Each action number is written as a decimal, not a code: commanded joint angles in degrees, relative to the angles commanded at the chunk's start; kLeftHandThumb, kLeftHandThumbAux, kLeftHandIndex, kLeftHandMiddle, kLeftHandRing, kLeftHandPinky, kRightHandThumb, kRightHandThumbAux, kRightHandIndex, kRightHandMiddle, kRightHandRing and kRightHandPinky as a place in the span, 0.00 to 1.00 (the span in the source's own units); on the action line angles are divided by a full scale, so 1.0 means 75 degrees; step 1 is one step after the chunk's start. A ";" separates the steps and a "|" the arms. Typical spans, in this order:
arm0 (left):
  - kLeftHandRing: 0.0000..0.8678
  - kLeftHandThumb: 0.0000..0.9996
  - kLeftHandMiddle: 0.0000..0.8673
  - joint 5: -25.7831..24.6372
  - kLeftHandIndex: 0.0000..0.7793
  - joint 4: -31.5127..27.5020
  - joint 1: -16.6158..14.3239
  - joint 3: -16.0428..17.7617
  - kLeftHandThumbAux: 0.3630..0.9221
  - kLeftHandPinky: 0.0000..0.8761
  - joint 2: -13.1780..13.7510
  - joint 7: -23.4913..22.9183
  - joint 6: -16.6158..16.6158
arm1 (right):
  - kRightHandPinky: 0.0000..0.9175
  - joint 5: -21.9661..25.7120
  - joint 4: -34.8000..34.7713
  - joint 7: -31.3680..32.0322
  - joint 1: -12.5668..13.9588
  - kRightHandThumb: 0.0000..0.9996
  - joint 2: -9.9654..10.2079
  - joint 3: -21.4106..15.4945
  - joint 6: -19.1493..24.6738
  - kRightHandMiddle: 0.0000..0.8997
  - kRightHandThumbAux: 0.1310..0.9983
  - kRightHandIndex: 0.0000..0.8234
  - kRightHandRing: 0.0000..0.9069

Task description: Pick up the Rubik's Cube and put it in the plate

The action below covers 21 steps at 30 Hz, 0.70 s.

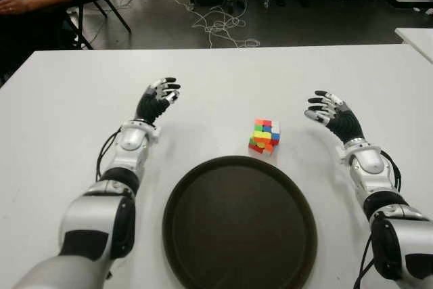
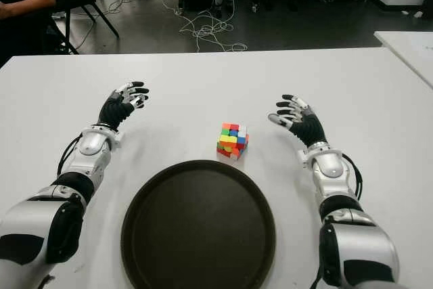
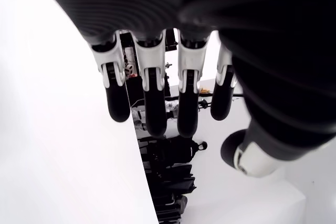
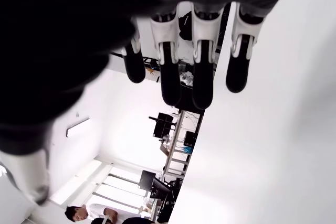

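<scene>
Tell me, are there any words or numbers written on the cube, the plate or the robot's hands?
None: no words or numbers can be read anywhere.
Rubik's Cube: only plain colored squares, no writing.
Plate: plain dark surface, no label.
Left hand and right hand: black and silver, both open and empty, no markings.
Table: bare white, no print.

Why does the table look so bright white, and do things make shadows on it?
In the left eye view the table is evenly lit, with a soft shadow beside the Rubik's Cube and faint glare on the dark plate. In both wrist views the tabletop washes out to plain white, and each robot hand's nearest parts look blurry and dark.
</scene>
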 joint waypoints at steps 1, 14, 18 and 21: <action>0.30 0.05 0.34 -0.0010 0.30 0.0000 0.0002 0.0007 0.57 0.27 0.0000 -0.0021 -0.0006 | 0.31 -0.0003 0.0002 -0.0014 0.0003 0.00 0.0005 0.0001 -0.0017 0.32 0.52 0.25 0.32; 0.30 0.07 0.34 -0.0118 0.31 0.0012 -0.0019 0.0108 0.56 0.28 -0.0024 -0.0195 0.0020 | 0.30 -0.0420 0.0000 -0.0686 0.0005 0.00 -0.0066 0.0284 -0.0130 0.31 0.53 0.25 0.32; 0.30 0.05 0.34 -0.0115 0.31 0.0019 -0.0029 0.0116 0.53 0.28 -0.0019 -0.0212 0.0043 | 0.28 -0.0636 -0.0035 -0.1103 -0.0025 0.00 -0.0106 0.0417 -0.0144 0.30 0.57 0.25 0.30; 0.29 0.03 0.33 -0.0089 0.30 0.0022 -0.0038 0.0103 0.51 0.27 -0.0007 -0.0187 0.0044 | 0.27 -0.0756 -0.0073 -0.1368 -0.0196 0.00 -0.0126 0.0479 -0.0105 0.30 0.58 0.25 0.29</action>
